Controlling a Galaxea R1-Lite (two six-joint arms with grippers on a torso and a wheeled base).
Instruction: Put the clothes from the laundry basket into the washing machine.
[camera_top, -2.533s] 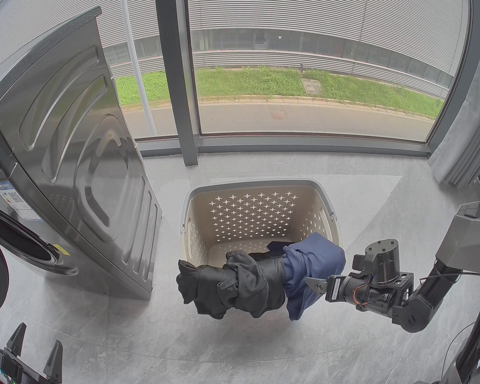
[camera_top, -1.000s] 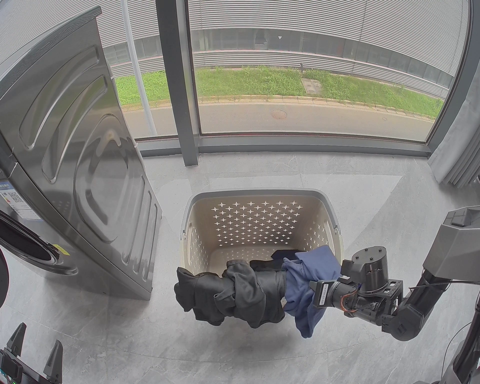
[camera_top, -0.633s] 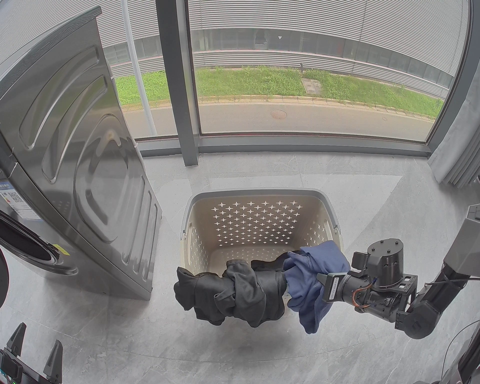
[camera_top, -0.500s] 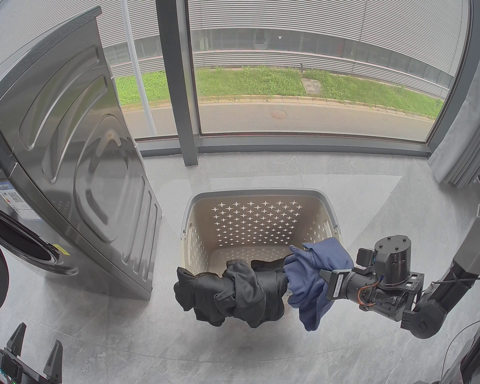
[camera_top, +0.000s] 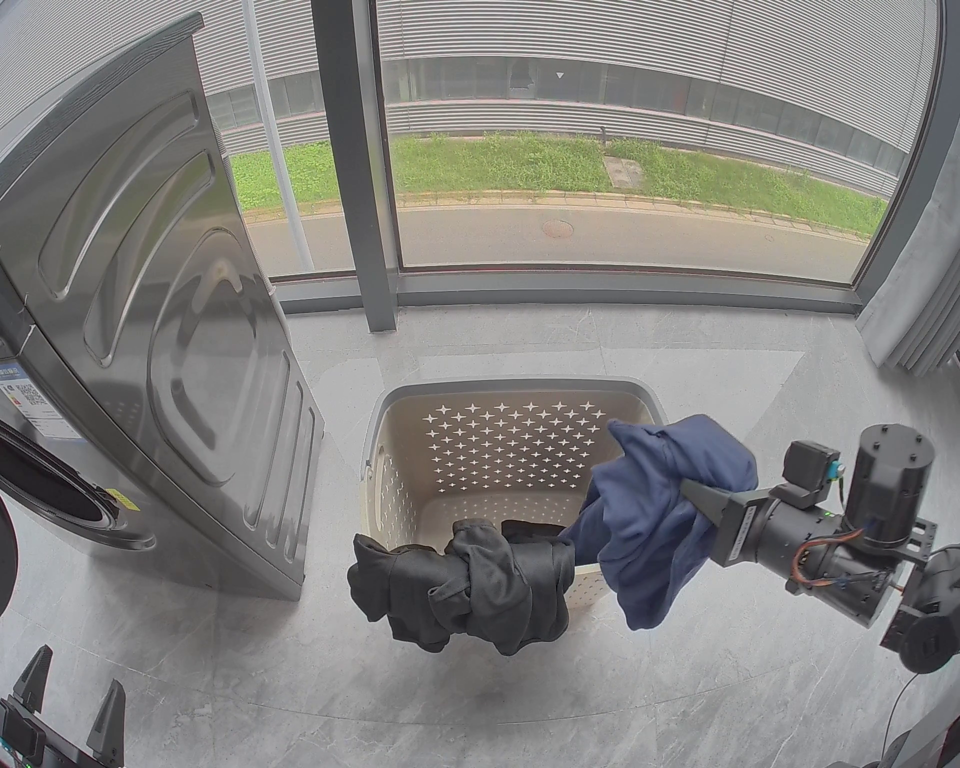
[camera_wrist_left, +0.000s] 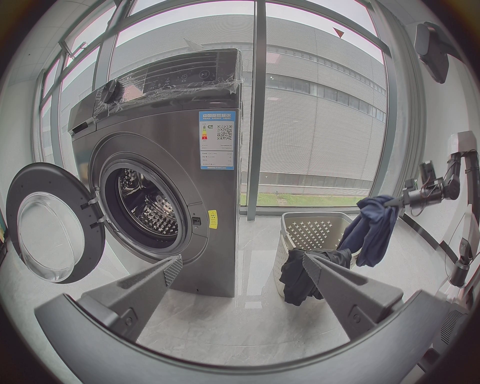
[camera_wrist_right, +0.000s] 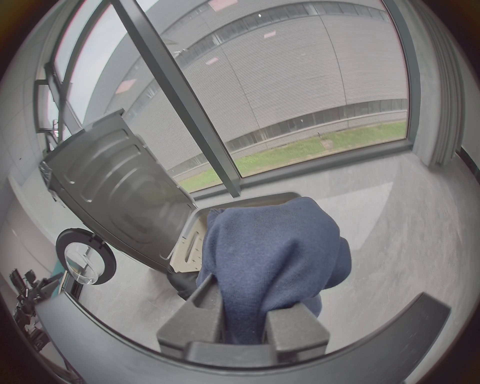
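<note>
Right gripper (camera_top: 700, 495) first: our fingers are pinched tight on a fold of the blue garment (camera_top: 655, 510), which hangs bunched from the tips over the near right corner of the laundry basket (camera_top: 510, 386). One tail of it runs down to the dark garment (camera_top: 470, 585) slung across the basket's near rim; whether the two only touch or are caught, we cannot tell. Our left gripper (camera_wrist_left: 240, 261) waits low on the left, spread wide and empty, facing the washing machine (camera_wrist_left: 165, 200), whose door (camera_wrist_left: 50, 225) stands swung open.

We judge the step to be carrying the blue piece to the drum (camera_wrist_left: 145, 207). To do it well we should lift until the tail hangs free, so the dark piece is not dragged to the floor, then swing left round the machine's front corner and let go only well inside the opening
</note>
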